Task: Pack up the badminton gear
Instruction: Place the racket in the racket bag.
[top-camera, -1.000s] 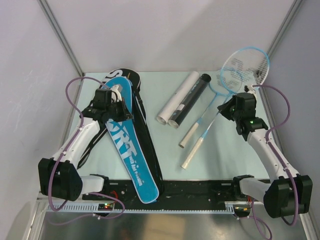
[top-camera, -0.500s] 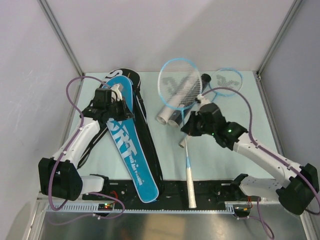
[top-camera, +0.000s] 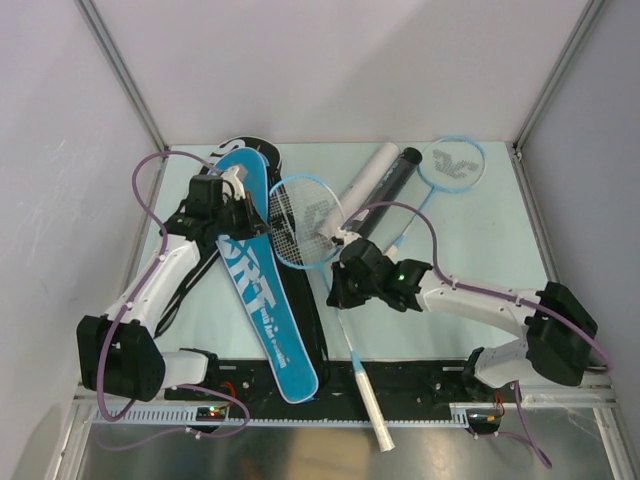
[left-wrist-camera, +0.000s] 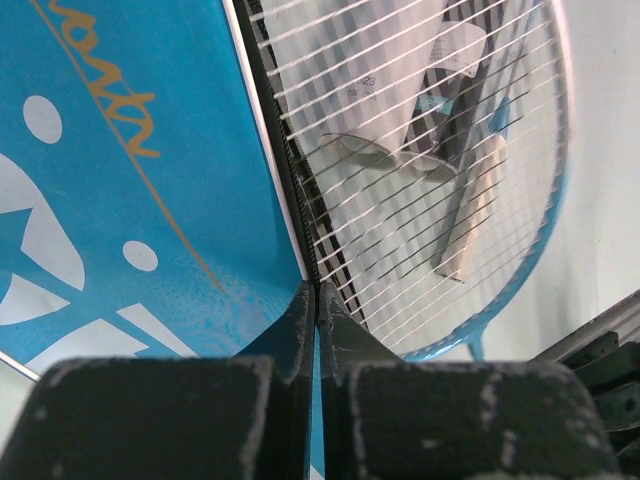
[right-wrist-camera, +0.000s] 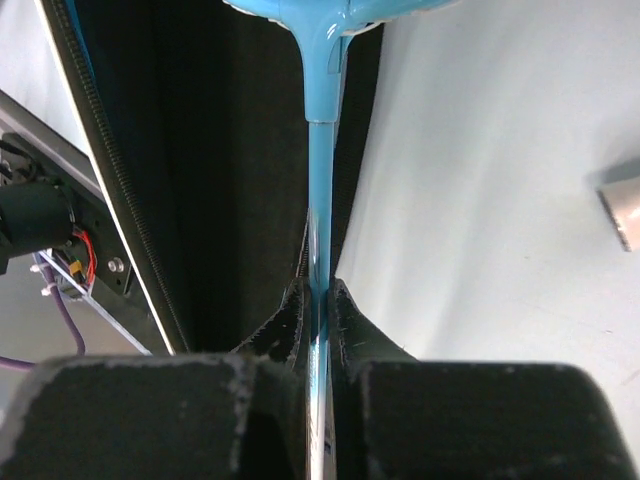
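Note:
A long blue "SPORT" cover (top-camera: 255, 290) lies on a black cover (top-camera: 303, 310) at the left. My left gripper (top-camera: 236, 203) is shut on the blue cover's zipper edge (left-wrist-camera: 300, 250) near its wide end. My right gripper (top-camera: 338, 288) is shut on the thin shaft (right-wrist-camera: 320, 200) of a light-blue racket. The racket's head (top-camera: 303, 222) hangs over the covers beside the left gripper and its white handle (top-camera: 370, 410) sticks out past the near edge. A second racket (top-camera: 450, 163) lies at the back right. A white tube (top-camera: 362, 188) and a black tube (top-camera: 393, 178) lie side by side at the back. No shuttlecocks show.
Grey walls and metal posts close in the table on the left, back and right. The black rail with the arm bases (top-camera: 400, 378) runs along the near edge. Black cover straps (top-camera: 180, 290) lie under the left arm. The second racket's handle end (right-wrist-camera: 620, 200) shows at the right in the right wrist view.
My right arm has swung left across the table with the light-blue racket, from the right side to the covers. The left gripper has stayed on the blue cover.

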